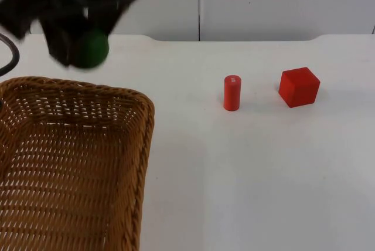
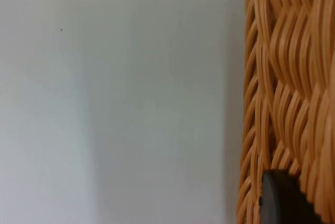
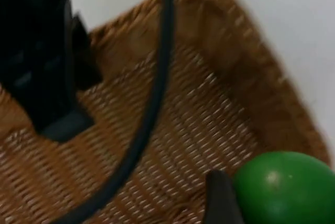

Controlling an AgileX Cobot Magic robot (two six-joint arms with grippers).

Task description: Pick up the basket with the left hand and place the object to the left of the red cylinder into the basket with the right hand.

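The woven wicker basket [image 1: 70, 163] takes up the near left of the top view, and it looks raised off the table. My left gripper is shut on its rim [image 2: 282, 77], with one black fingertip [image 2: 280, 200] pressed against the weave. My right gripper [image 1: 82, 51] hangs over the basket's far edge, shut on a green ball [image 1: 92, 50]. In the right wrist view the green ball [image 3: 285, 187] sits beside a fingertip [image 3: 220, 200], above the basket's inside [image 3: 209, 114]. The red cylinder [image 1: 232, 92] stands upright on the table.
A red cube [image 1: 299, 87] rests to the right of the cylinder. The right arm's black body [image 3: 42, 62] stands at the basket's far side. The grey partition wall [image 1: 263, 2] closes off the back of the white table [image 1: 252, 175].
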